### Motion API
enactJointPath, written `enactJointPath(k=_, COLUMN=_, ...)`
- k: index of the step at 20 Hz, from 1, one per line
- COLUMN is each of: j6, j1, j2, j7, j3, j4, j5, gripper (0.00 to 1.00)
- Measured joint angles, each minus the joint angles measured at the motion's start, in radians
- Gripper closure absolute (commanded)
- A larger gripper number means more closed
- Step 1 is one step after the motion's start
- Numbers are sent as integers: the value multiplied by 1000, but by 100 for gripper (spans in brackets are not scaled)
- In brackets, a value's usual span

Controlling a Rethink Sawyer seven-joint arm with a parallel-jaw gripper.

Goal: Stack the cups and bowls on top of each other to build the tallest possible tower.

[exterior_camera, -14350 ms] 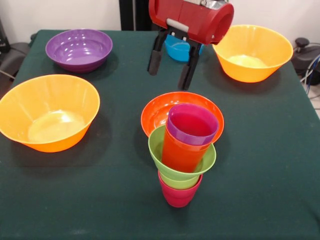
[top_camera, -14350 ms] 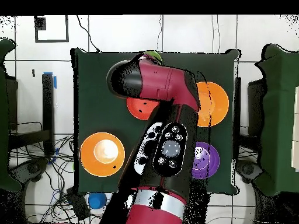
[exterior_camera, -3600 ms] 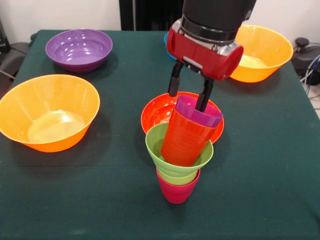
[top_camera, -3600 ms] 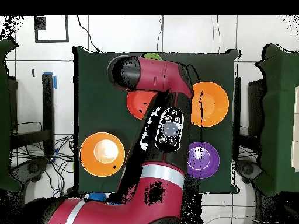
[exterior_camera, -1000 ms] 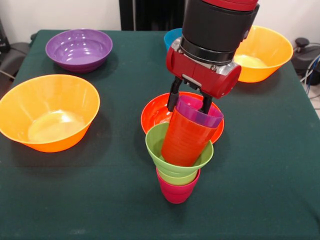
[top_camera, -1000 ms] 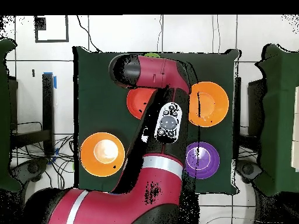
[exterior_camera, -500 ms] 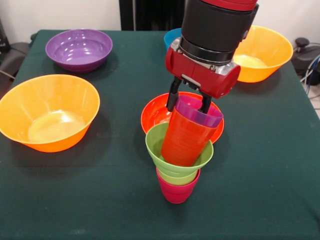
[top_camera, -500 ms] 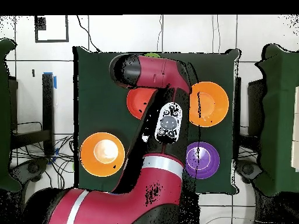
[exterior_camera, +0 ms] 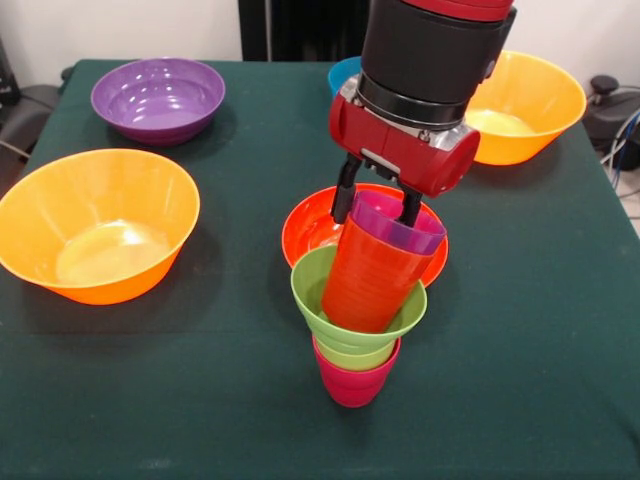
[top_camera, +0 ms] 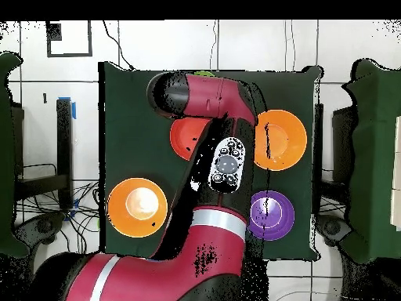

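Note:
The tower stands near the table's front: a crimson cup [exterior_camera: 354, 386] at the bottom, a small lime green bowl [exterior_camera: 312, 290] on it, and an orange-red cup [exterior_camera: 368, 280] with a purple cup [exterior_camera: 398, 226] nested inside. The two top cups lean toward the far right. My gripper [exterior_camera: 378, 200] hangs straight over the purple cup, open, one finger outside its left rim and the other inside the cup. A red-orange bowl [exterior_camera: 312, 226] sits just behind the tower. In the overhead view the arm [top_camera: 223, 168] hides the gripper and most of the tower.
One large orange bowl [exterior_camera: 98, 225] sits at the left and another [exterior_camera: 520, 105] at the far right. A purple bowl [exterior_camera: 158, 98] is at the far left. A small blue bowl [exterior_camera: 345, 74] peeks out behind the gripper. Cables [exterior_camera: 620, 140] lie past the right edge.
Within the last second the gripper has barely moved and the tower stayed still. Earlier it hung behind the tower near the blue bowl, and the top cups leaned less.

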Motion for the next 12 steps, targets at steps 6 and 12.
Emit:
enactJointPath(k=6, j6=0, j1=-3, j2=1, j7=0, j3=-1, j4=-27, j5=0, gripper=0)
enactJointPath(k=12, j6=0, j1=-11, j2=4, j7=0, j3=-1, j4=-67, j5=0, gripper=0)
